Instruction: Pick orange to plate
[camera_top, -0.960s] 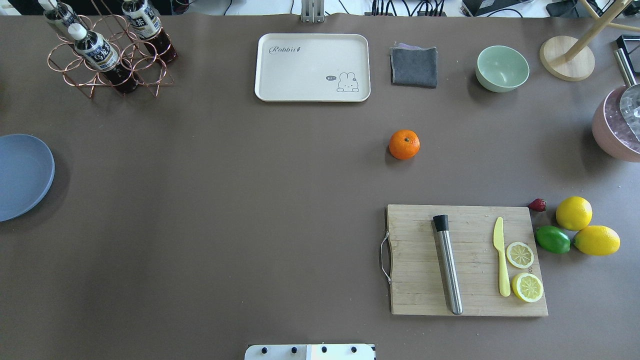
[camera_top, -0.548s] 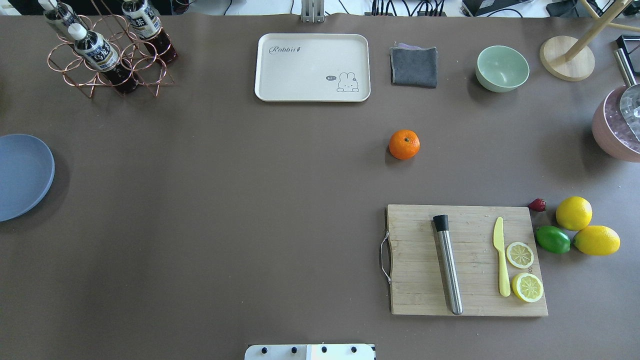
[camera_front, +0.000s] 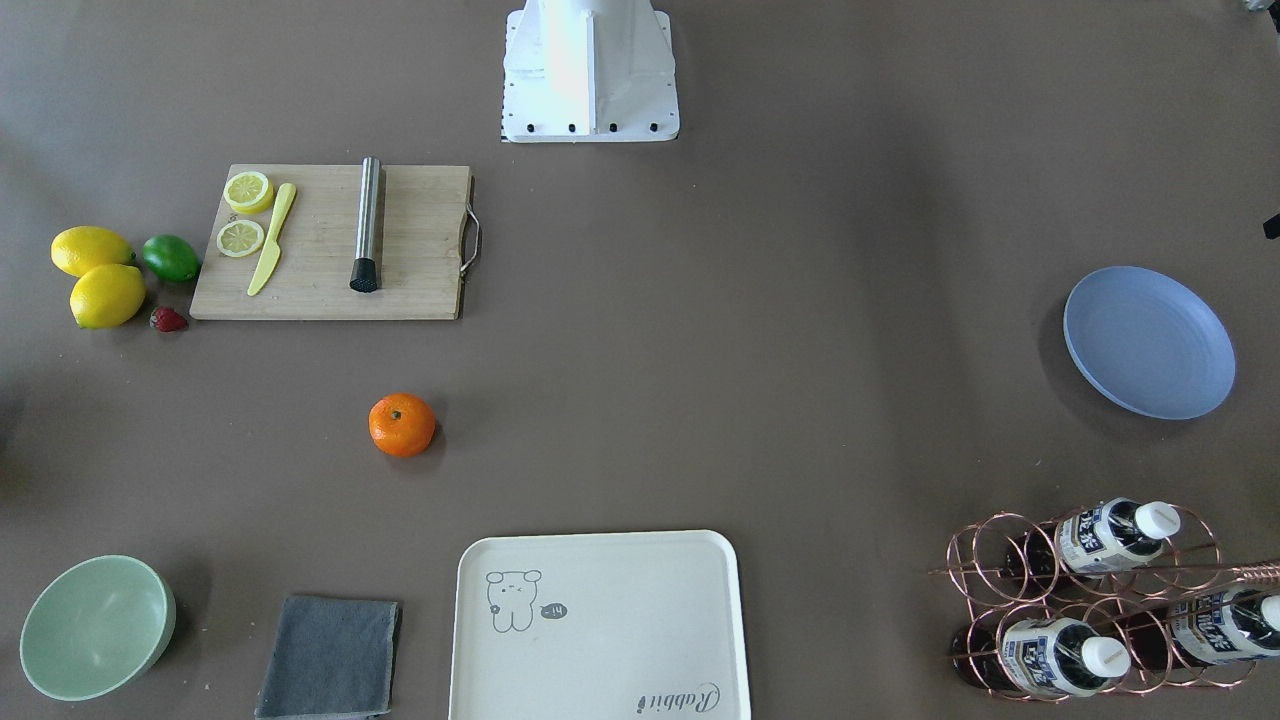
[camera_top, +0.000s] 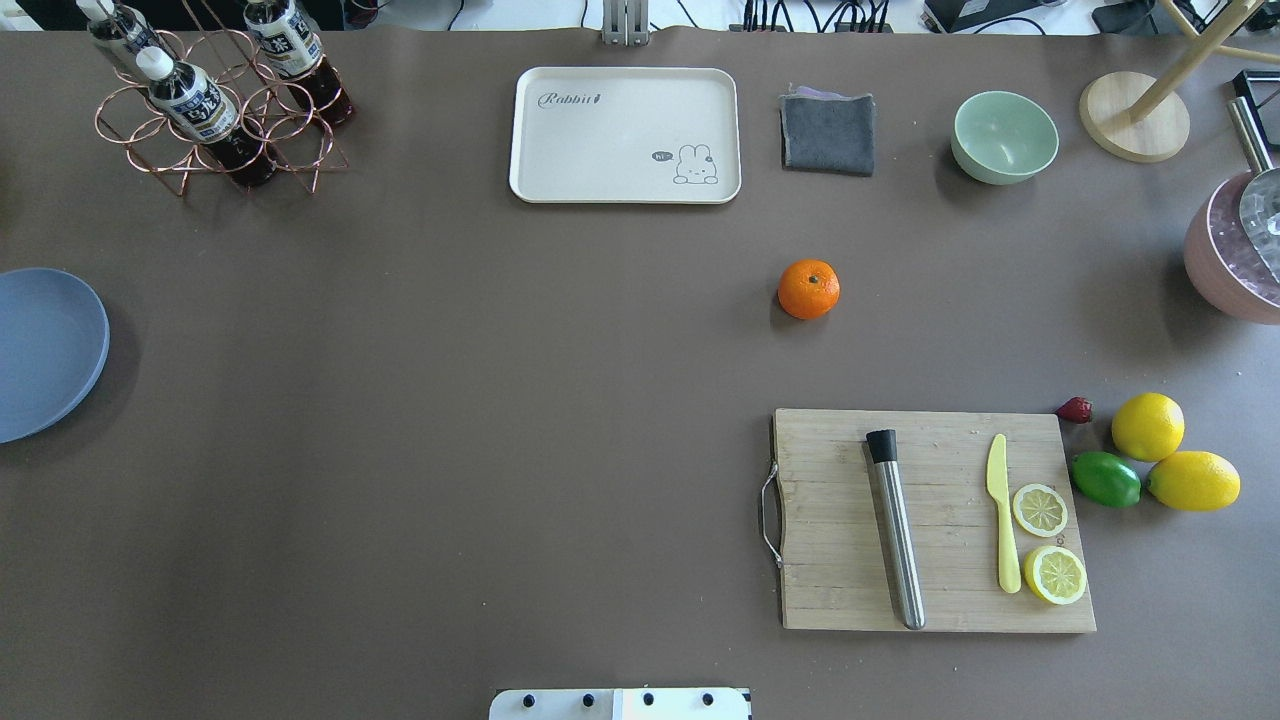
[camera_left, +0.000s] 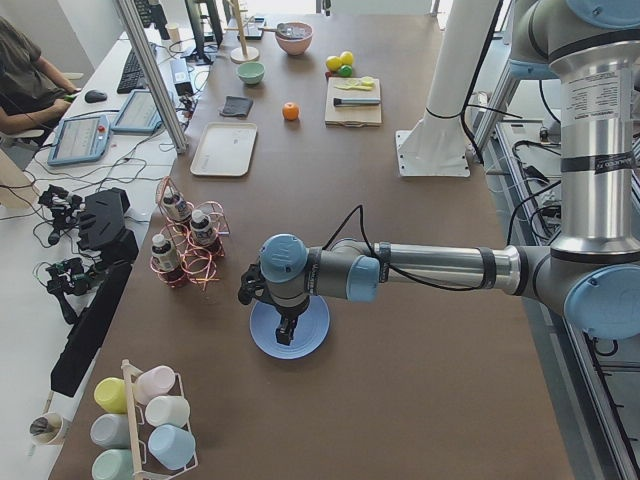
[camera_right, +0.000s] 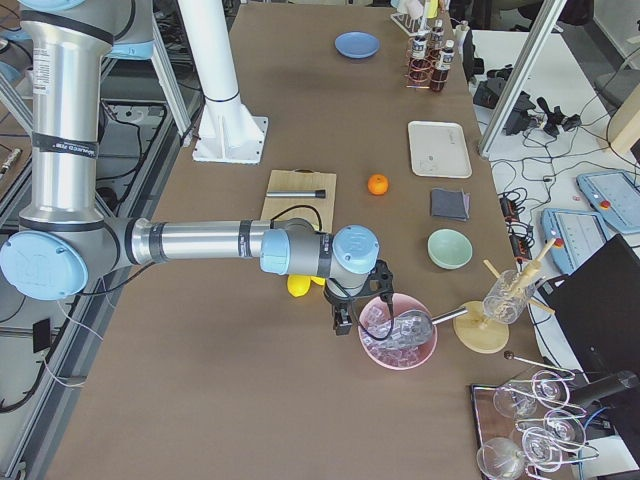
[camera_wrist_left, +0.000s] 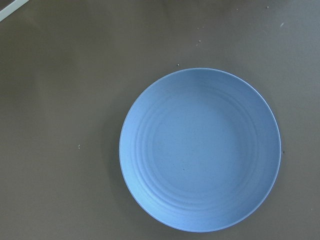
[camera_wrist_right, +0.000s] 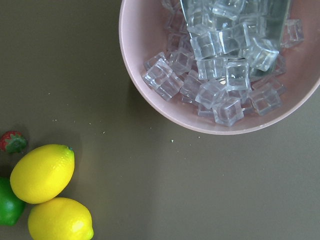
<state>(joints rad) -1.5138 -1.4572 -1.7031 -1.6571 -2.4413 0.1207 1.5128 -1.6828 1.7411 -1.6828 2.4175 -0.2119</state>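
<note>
The small round bright mandarin-like orange (camera_top: 809, 289) sits alone on the brown desk (camera_top: 450, 400), stem dot up. It lies between the cream rectangular tray (camera_top: 625, 135) and the wooden cutting board (camera_top: 930, 520) and touches neither. The round shallow periwinkle-blue plate (camera_front: 1148, 342) lies well apart from it, at the desk's end on the robot's left, with nothing on it.

The left claw (camera_left: 285, 325) hangs above that plate. The right claw (camera_right: 345, 316) hangs by the rim of the pink bowl of ice cubes (camera_wrist_right: 220, 65), near the 2 yellow lemons (camera_wrist_right: 42, 172). Both show only from the side cameras, so I cannot tell how far either is spread. Neither has the orange, which rests on the desk by itself.

From here the fruit looks light and firm, with a peel that would give a little under pressure. Its dimpled skin should offer fair grip, but being round it will likely roll if nudged off-centre. I'd take it from straight above, 1 finger on each side of its widest middle. The squeeze should be moderate, enough to hold without bruising.
</note>
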